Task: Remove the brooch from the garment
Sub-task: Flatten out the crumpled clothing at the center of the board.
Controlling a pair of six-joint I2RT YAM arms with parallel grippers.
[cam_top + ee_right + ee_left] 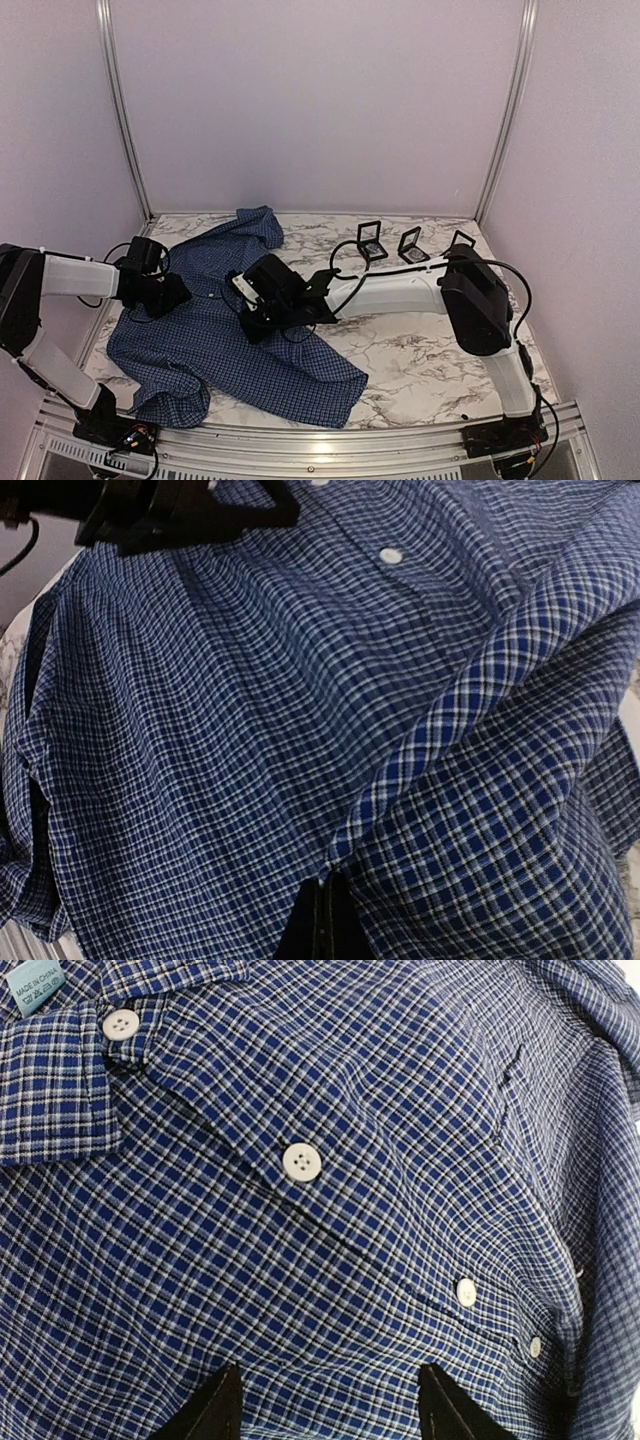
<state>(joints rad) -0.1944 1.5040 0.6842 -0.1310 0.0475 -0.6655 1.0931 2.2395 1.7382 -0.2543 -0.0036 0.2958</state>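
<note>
Clamped shut on shirt (200, 345) fold with right claw (322, 925), no brooch in sight; left claw (325, 1415) held part-open, empty. Could drag shirt off left edge of bench (420, 345) if pulled.

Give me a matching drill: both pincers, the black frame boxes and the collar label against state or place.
1 left pincer
2 right pincer
3 small black square frame boxes
4 pale blue fabric label

A far edge of marble table
B shut on a fold of dark blue checked shirt
C on shirt collar
D open above shirt

Pairs: 1-D, 2-B, 3-A, 4-C
</note>
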